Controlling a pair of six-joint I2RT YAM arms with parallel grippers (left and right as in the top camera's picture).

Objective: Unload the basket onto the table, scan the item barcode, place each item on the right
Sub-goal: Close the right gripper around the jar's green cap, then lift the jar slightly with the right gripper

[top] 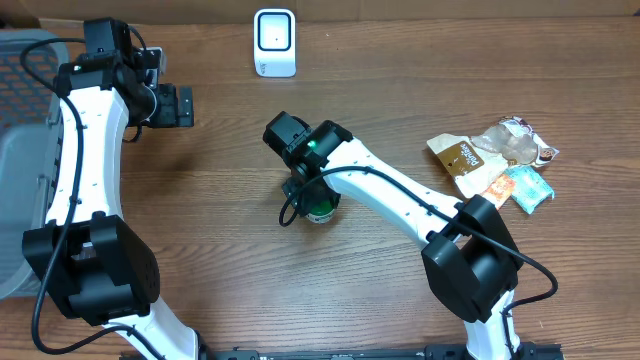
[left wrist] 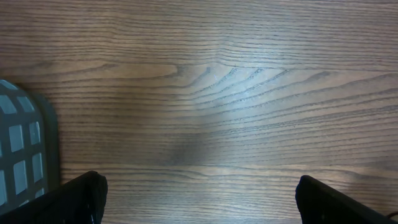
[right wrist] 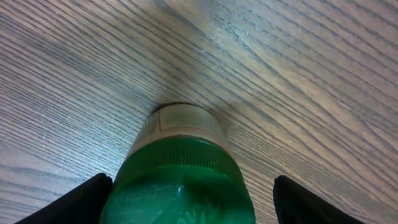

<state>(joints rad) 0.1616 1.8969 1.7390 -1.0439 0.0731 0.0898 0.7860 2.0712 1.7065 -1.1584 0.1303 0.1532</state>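
While straddling the green bottle [right wrist: 180, 180] with the right gripper [right wrist: 191, 182] open, leaves plenty of table [top: 230, 270] all round. Holds the left gripper [left wrist: 199, 179] wide open near the basket [left wrist: 18, 155] edge.

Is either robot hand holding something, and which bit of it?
Nothing yet. The right gripper is open around the top of the green-capped bottle, not squeezing it; the left gripper is open and empty.

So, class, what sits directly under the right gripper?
A green-capped container with a pale label, on the wooden table, between the open jaws of the right gripper. Its far end and any barcode are covered by its own body.
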